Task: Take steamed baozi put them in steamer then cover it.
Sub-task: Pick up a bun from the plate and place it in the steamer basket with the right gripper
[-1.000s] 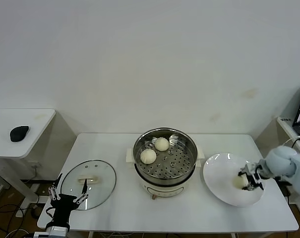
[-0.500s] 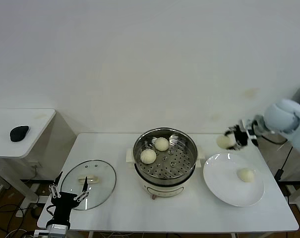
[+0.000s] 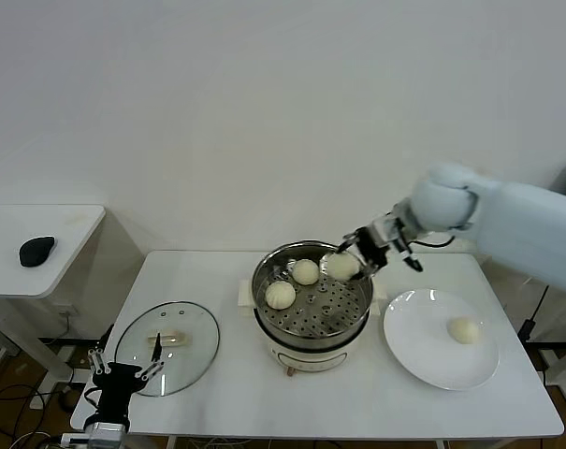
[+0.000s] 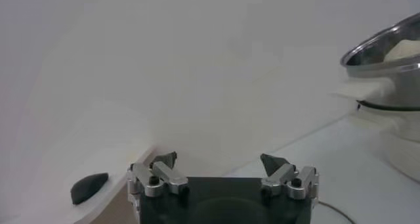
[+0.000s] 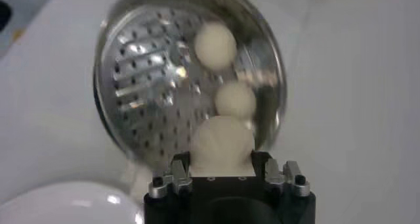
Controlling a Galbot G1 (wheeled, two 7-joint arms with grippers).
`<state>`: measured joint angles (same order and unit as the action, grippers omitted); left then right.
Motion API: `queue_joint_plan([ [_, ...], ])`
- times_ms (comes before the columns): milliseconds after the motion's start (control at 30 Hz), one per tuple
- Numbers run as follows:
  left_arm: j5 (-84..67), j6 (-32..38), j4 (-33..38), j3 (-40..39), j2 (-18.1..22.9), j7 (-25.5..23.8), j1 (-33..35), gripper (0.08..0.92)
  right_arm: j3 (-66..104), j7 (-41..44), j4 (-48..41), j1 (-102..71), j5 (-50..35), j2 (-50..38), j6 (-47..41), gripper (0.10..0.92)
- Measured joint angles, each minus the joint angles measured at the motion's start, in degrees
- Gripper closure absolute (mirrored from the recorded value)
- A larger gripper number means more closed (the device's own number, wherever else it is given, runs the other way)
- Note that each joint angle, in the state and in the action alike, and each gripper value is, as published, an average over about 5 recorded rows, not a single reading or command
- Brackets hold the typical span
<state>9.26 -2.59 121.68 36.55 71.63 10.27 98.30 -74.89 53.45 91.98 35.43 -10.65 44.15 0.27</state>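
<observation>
Baozi are the whole business here, and the table is carrying everything they need, laid out from the robot's left to its right: a glass lid, the steamer in the middle, and a white plate.

The steamer is sitting open, with its perforated tray showing and two baozi resting on the half nearer the lid, touching or nearly so. That is leaving the other half of the tray free for more.

The right arm is reaching in from the plate side, and the right gripper is hanging over the steamer's far rim with its jaws clenched on a third baozi. The right wrist view is showing that bun pinched between the jaws directly above the tray, so I judge it is being carried there to be set down in the free half. How high it is above the tray I cannot quite tell.

One last baozi is lying alone on the plate, well apart from the steamer.

The lid is lying flat on the table, presumably kept aside until all four are in. The left gripper is waiting at the table's near edge just beside the lid, jaws spread and holding nothing.
</observation>
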Motion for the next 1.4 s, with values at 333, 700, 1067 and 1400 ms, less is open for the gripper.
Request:
queue_joint_plan([
  [333,0.0,-0.01,0.4,0.35,0.95,0.03,-0.14,0.177,-3.97,-1.63,-0.78,-0.14,8.36,5.81,11.49,0.431],
  [700,0.24,-0.02,0.59,-0.05,1.68,0.1,0.01,0.177,-6.52,-1.32,-0.33,-0.82,14.06,10.32,19.11,0.431],
  [1067,0.24,0.05,0.36,-0.19,1.97,0.16,-0.05,0.177,-6.86,-0.93,-0.97,-2.25,18.63,11.72,23.24,0.427],
  [1400,0.26,0.04,0.4,-0.28,1.9,0.16,-0.2,0.177,-6.42,-1.7,-0.75,-2.11,19.75,11.29,24.59,0.229],
])
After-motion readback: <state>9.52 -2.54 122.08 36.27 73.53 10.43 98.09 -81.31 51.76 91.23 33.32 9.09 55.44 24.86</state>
